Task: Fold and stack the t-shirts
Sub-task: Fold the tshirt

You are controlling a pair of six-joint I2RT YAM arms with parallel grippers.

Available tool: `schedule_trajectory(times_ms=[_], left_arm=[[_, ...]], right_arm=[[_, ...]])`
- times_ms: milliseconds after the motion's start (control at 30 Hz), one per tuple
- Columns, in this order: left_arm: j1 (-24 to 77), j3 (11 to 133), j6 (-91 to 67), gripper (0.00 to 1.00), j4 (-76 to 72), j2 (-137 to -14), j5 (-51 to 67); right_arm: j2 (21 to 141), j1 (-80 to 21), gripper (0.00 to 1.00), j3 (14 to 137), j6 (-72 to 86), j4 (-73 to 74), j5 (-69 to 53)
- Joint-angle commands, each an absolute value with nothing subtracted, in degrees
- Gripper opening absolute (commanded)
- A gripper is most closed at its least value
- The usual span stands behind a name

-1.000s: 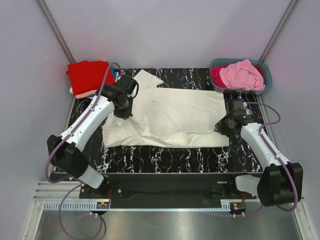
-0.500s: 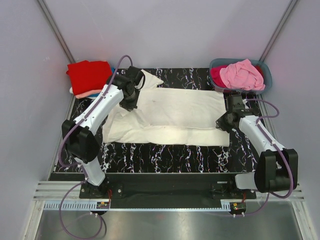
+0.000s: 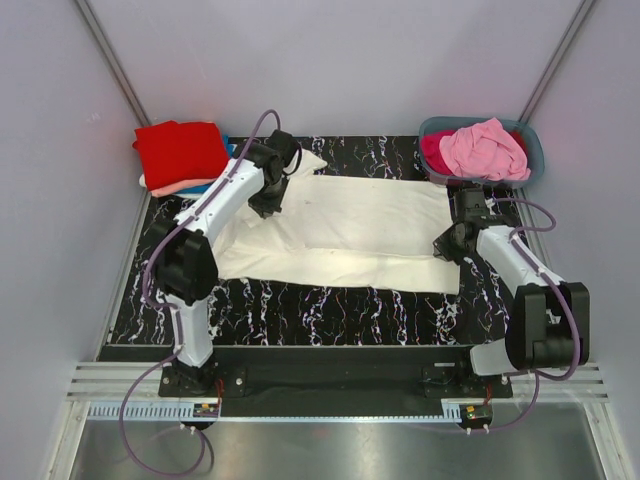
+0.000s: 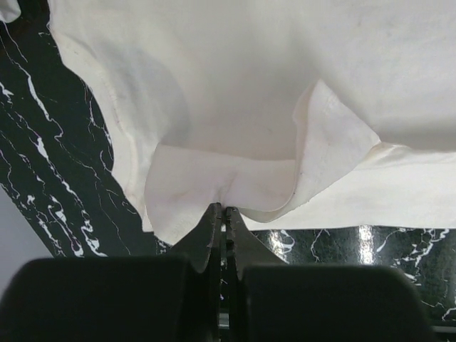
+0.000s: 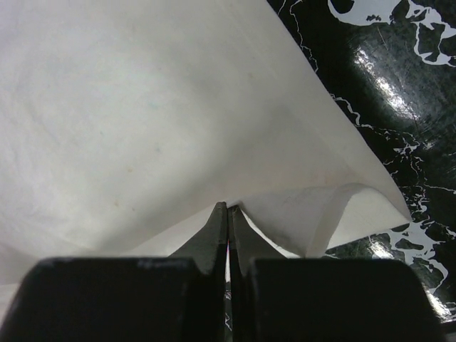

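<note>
The cream t-shirt [image 3: 360,225] is spread across the middle of the black, white-veined tabletop [image 3: 330,312], with its near part doubled into a long soft fold. Its left end is partly hidden by the left gripper [image 4: 223,210], whose jaws are pressed together on a thin rumpled flap towards the far-left corner. The right gripper [image 5: 228,206] is likewise pinched closed on a lifted edge by the right edge. A red t-shirt [image 3: 180,150] is stacked at the far-left corner, and what lies beneath it is mostly covered. A pink t-shirt [image 3: 485,148] is heaped in the tub [image 3: 530,165] at the far-right corner, with a magenta t-shirt [image 3: 435,150] barely seen beside it.
</note>
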State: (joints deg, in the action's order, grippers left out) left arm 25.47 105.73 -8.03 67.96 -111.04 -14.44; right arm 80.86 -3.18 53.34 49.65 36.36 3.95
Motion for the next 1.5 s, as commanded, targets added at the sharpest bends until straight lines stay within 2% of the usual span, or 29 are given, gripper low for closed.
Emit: schedule_trajectory(times_ms=[0, 600, 667, 733, 767, 800, 833, 867, 900, 967, 1033, 1200, 1300, 1467], left_arm=[[25.0, 109.4, -6.2, 0.00, 67.2, -112.2, -16.6], [24.0, 113.9, -4.2, 0.00, 62.5, -122.1, -22.8], [23.2, 115.0, -4.4, 0.16, 61.4, -124.0, -23.9], [22.4, 119.1, -5.6, 0.18, 63.2, -126.1, -25.5], [21.5, 120.6, -7.8, 0.19, 64.2, -126.2, -25.6], [21.2, 121.0, -8.7, 0.25, 64.3, -124.4, -25.3], [20.9, 118.7, -9.4, 0.44, 63.3, -122.5, -24.4], [20.8, 116.5, -10.3, 0.54, 61.8, -120.1, -23.9], [20.6, 114.2, -10.6, 0.62, 58.7, -114.7, -23.5], [20.2, 107.2, -12.6, 0.79, 57.0, -109.6, -22.8], [19.7, 102.8, -14.0, 0.81, 56.1, -103.0, -21.0], [15.7, 82.1, -22.0, 0.84, 51.0, -86.7, -13.0], [12.1, 69.8, -26.0, 0.85, 47.1, -78.3, -6.9], [5.9, 56.5, -30.4, 0.86, 41.9, -71.1, -0.4]], right_arm=[[82.3, -2.4, 0.00, 55.7, 48.6, 33.8, 5.2], [93.9, -1.8, 0.00, 58.9, 47.5, 32.0, 5.4], [95.1, -1.5, 0.00, 60.1, 47.0, 31.9, 5.4], [97.2, -1.1, 0.12, 61.7, 46.5, 32.8, 5.1], [97.9, -0.8, 0.24, 63.6, 46.1, 33.1, 4.8], [98.9, -0.4, 0.43, 64.6, 45.5, 33.7, 4.6], [99.2, -0.4, 0.78, 66.4, 44.9, 33.8, 4.1], [99.4, -0.4, 0.96, 67.4, 44.6, 34.1, 4.0], [99.8, -0.4, 1.00, 68.4, 43.6, 34.6, 4.2], [99.6, 1.4, 1.00, 71.3, 42.5, 37.1, 5.3], [97.6, 1.8, 1.00, 71.7, 41.2, 39.1, 6.0], [85.8, 2.7, 1.00, 66.1, 41.1, 41.0, 6.6], [77.9, 2.9, 1.00, 59.3, 43.0, 41.9, 5.8], [67.4, 2.9, 1.00, 45.8, 47.1, 41.7, 0.3]])
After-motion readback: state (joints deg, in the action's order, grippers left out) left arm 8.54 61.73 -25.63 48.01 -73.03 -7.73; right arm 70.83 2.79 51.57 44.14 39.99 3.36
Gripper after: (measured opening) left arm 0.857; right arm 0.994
